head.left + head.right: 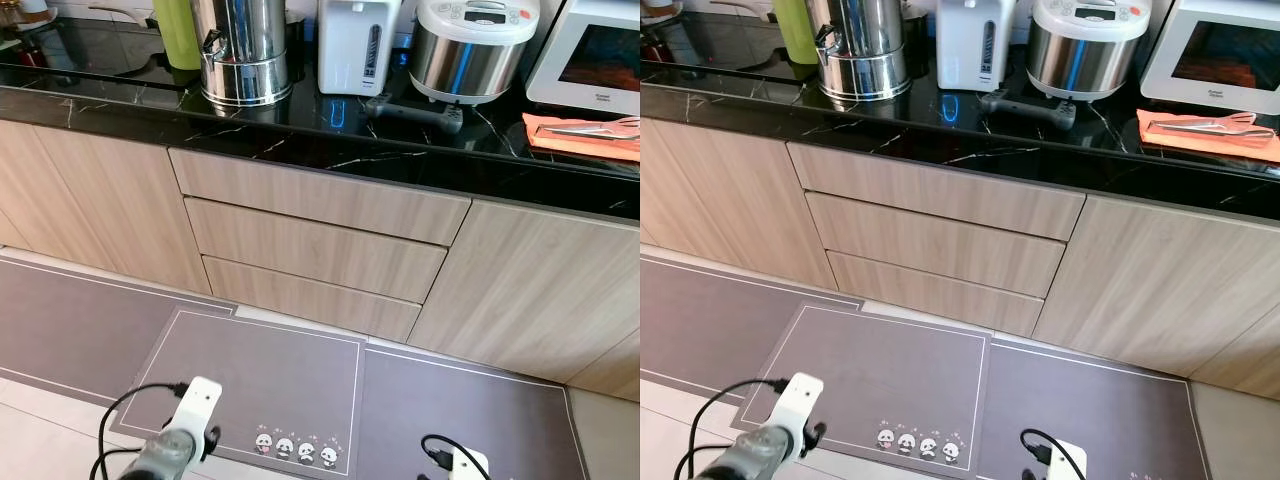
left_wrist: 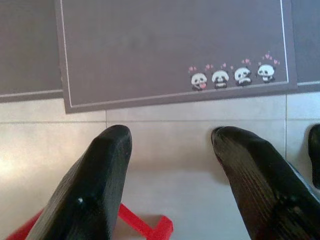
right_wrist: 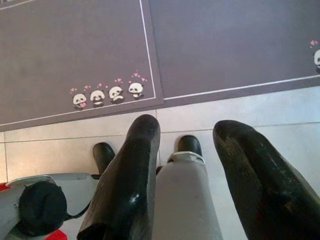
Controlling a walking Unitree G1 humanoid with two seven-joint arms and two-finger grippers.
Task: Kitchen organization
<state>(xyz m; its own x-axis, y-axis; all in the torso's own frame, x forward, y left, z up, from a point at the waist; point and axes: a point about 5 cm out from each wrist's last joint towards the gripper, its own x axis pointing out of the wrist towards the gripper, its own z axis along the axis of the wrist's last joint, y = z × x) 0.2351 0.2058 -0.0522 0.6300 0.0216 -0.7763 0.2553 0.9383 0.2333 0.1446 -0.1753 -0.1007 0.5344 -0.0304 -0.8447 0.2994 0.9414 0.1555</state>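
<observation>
I stand facing the desk (image 1: 300,140) with both arms hanging low over the floor mats. My left tool (image 2: 170,165) points down at the tiles just short of the panda mat (image 1: 260,385), fingers spread and holding nothing. Along the desk's back edge, left to right, sit the steel urn (image 1: 243,50), the white kettle (image 1: 358,42), the rice cooker (image 1: 472,45) and the microwave (image 1: 595,50); tongs (image 1: 595,128) lie on an orange cloth (image 1: 580,140) near the right end. My right tool (image 3: 192,185) also hangs spread and empty above the tiles. To start well, I judge I should lift one arm clear of the drawers (image 1: 315,250) before reaching, picking one item first.
</observation>
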